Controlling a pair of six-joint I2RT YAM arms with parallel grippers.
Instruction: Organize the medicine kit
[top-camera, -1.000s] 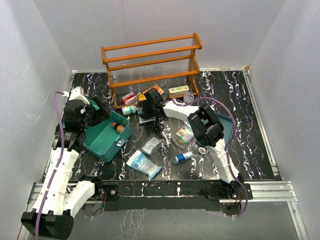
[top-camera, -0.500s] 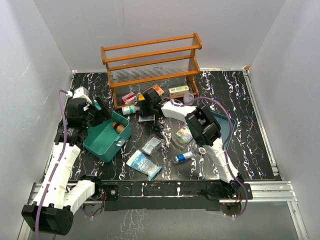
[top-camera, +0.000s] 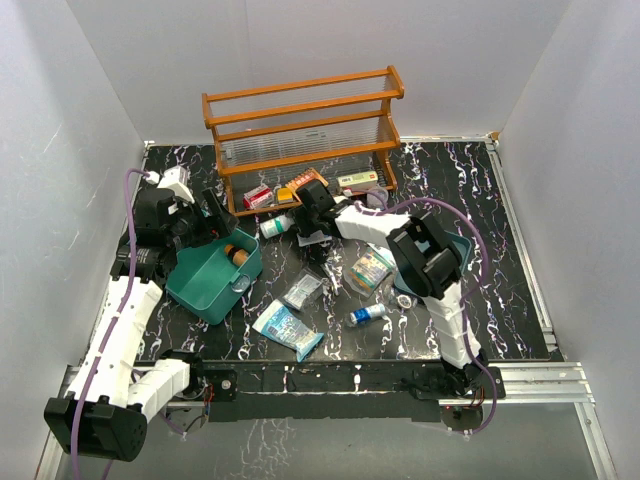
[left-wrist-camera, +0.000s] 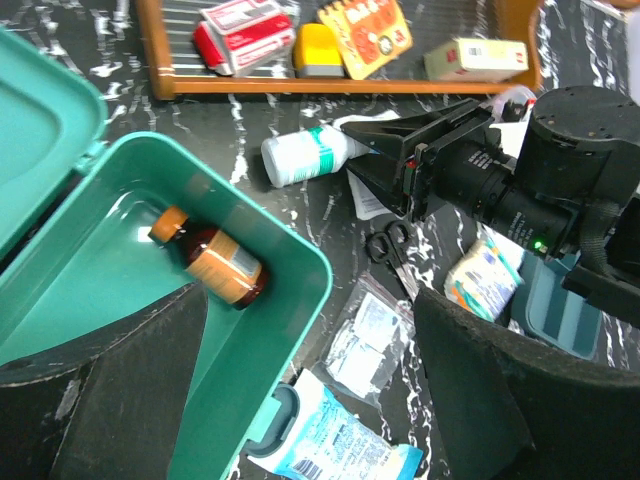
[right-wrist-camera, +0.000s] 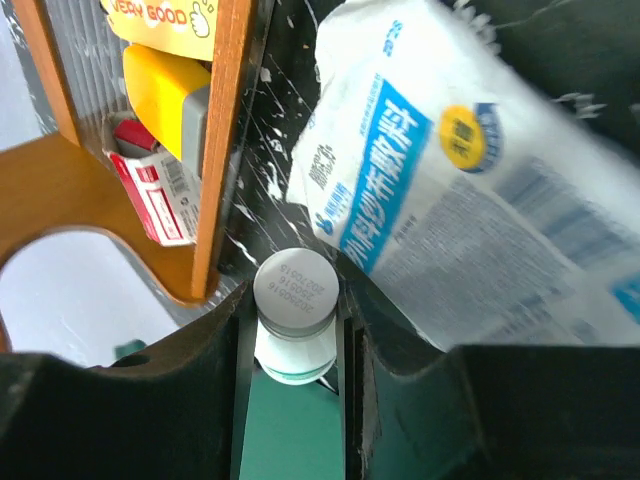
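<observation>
From the overhead camera I see the medicine kit (top-camera: 200, 295) standing open at the left of the worktop (top-camera: 500, 250), its lid tipped back toward my left arm. One brown bottle (top-camera: 237, 255) lies inside, and I judge the kit is open like that so things can be dropped straight in. The left gripper (top-camera: 205, 225) hangs just over the kit's far corner by the lid. The right gripper (top-camera: 297, 220) reaches across to a white bottle (top-camera: 273, 227) lying in front of the wooden rack (top-camera: 300, 120), likely the next thing bound for the kit. My right arm covers much of the blue tray (top-camera: 462, 250), so I can't see what it holds. On the left wrist camera the jaws are spread wide at the bottom corners with nothing between them. Below them are the kit's open well, and on the worktop the scissors (left-wrist-camera: 390, 245) and a clear sachet (left-wrist-camera: 365, 335). The lid is cut off at the left edge, and I cannot tell whether a finger touches it. On the right wrist camera the jaws press in on either side of the white bottle near its cap, pinching it, though I can't judge how firmly. A blue-and-white packet (right-wrist-camera: 460, 170) fills the upper right, blurred and cut off, and the rack's frame hides part of a yellow block (right-wrist-camera: 165, 85).
</observation>
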